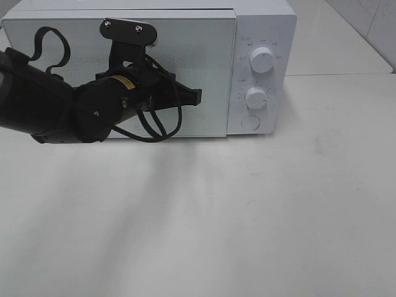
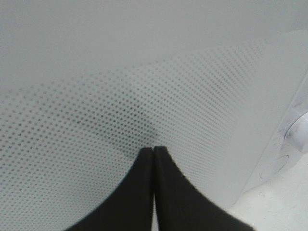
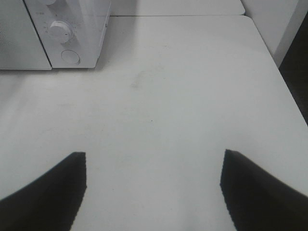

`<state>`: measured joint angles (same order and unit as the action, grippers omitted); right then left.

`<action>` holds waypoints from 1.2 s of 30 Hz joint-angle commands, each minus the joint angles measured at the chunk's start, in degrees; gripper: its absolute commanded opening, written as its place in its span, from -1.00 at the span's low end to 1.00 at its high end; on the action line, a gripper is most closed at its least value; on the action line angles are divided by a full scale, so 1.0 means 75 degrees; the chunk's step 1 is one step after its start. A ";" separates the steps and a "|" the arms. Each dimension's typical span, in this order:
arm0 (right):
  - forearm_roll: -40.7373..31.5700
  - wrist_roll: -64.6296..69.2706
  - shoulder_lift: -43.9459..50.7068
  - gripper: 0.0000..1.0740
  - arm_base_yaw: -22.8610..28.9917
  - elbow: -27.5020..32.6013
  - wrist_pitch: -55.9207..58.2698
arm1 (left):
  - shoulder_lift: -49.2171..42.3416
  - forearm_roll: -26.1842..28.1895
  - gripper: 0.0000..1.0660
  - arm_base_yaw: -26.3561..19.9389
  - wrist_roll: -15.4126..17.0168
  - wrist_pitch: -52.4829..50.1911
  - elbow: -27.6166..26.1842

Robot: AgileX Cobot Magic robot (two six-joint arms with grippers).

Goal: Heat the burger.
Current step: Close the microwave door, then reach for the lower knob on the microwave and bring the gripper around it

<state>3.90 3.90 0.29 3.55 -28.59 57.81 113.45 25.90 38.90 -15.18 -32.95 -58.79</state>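
Nudging the microwave door (image 1: 204, 55) with left gripper (image 2: 153, 148) jaws pressed together, right gripper (image 3: 153, 153) spread wide, risking a slip across the slick panel

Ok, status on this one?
Left gripper shut, at the closed microwave door. Right gripper open over the table. Burger not in view.

A matte white table (image 1: 247, 216) stands beside pale tiles (image 1: 371, 25) under soft, even light.
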 commanded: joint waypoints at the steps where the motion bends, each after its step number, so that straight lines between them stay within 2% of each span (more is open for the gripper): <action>1: -0.0008 -0.0023 0.0206 0.40 -0.0031 0.0008 -0.0092 | 0.0099 0.0527 -1.00 -0.0481 0.0008 -0.1154 -0.0489; 5: -0.0008 -0.0023 0.0206 0.40 -0.0031 0.0008 -0.0092 | 0.0191 0.0527 -1.00 -0.0565 0.0008 -0.0909 -0.0863; 9: -0.0008 -0.0023 0.0206 0.40 -0.0031 0.0008 -0.0092 | 0.0046 0.0390 -1.00 -0.0527 -0.0031 -0.0199 -0.0848; 14: -0.0008 -0.0023 0.0206 0.40 -0.0031 0.0008 -0.0092 | -0.0183 0.0367 -1.00 -0.0451 -0.0023 0.0199 -0.0588; 16: -0.0008 -0.0023 0.0206 0.40 -0.0031 0.0008 -0.0092 | -0.0695 0.0382 -1.00 -0.0206 -0.0023 0.0879 -0.0168; 18: -0.0008 -0.0023 0.0206 0.40 -0.0031 0.0008 -0.0092 | -0.0848 0.0390 -1.00 -0.0130 -0.0023 0.1131 -0.0076; 19: -0.0008 -0.0023 0.0206 0.40 -0.0031 0.0008 -0.0092 | -0.1085 0.0390 -0.86 0.0000 -0.0023 0.1742 0.0130; 20: -0.0008 -0.0023 0.0206 0.40 -0.0031 0.0008 -0.0092 | -0.1085 0.0390 -0.86 0.0000 -0.0023 0.1742 0.0130; 21: -0.0008 -0.0023 0.0206 0.40 -0.0031 0.0008 -0.0092 | -0.1169 0.0390 -0.75 0.0031 -0.0023 0.2009 0.0206; 22: -0.0008 -0.0023 0.0206 0.40 -0.0031 0.0008 -0.0092 | -0.1329 0.0382 -0.25 0.0084 -0.0023 0.2750 0.0328; 23: -0.0008 -0.0023 0.0206 0.40 -0.0031 0.0008 -0.0092 | -0.1329 0.0382 -0.25 0.0084 -0.0023 0.2750 0.0328; 24: -0.0008 -0.0023 0.0206 0.40 -0.0031 0.0008 -0.0092 | -0.1398 0.0382 0.12 0.0084 -0.0023 0.3216 0.0359; 25: -0.0008 -0.0023 0.0206 0.40 -0.0031 0.0008 -0.0092 | -0.1474 0.0382 0.79 0.0076 0.0000 0.4102 0.0382; 26: -0.0008 -0.0023 0.0206 0.40 -0.0031 0.0008 -0.0092 | -0.1474 0.0382 0.79 0.0076 0.0000 0.4102 0.0382; 27: -0.0008 -0.0023 0.0206 0.40 -0.0031 0.0008 -0.0092 | -0.1536 0.0397 0.90 0.0053 0.0023 0.4507 0.0382; 28: -0.0008 -0.0023 0.0206 0.40 -0.0031 0.0008 -0.0092 | -0.1620 0.0351 0.85 0.0031 0.0015 0.5256 0.0382; 31: -0.0008 -0.0023 0.0206 0.40 -0.0031 0.0008 -0.0092 | -0.1665 0.0351 0.83 0.0031 0.0015 0.5699 0.0382; 32: -0.0008 -0.0023 0.0206 0.40 -0.0031 0.0008 -0.0092 | -0.1803 0.0313 0.82 0.0031 0.0008 0.6348 0.0382; 33: -0.0008 -0.0023 0.0206 0.40 -0.0031 0.0008 -0.0092 | -0.1940 0.0076 0.82 0.0031 0.0008 0.7097 0.0382; 34: -0.0008 -0.0023 0.0206 0.40 -0.0031 0.0008 -0.0092 | -0.1940 0.0076 0.82 0.0031 0.0008 0.7097 0.0382; 36: -0.0008 -0.0023 0.0206 0.40 -0.0031 0.0008 -0.0092 | -0.2154 -0.0390 0.82 0.0031 0.0008 0.8121 0.0382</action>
<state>3.90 3.90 0.29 3.55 -28.59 57.75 99.12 26.07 39.25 -15.41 20.57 -56.09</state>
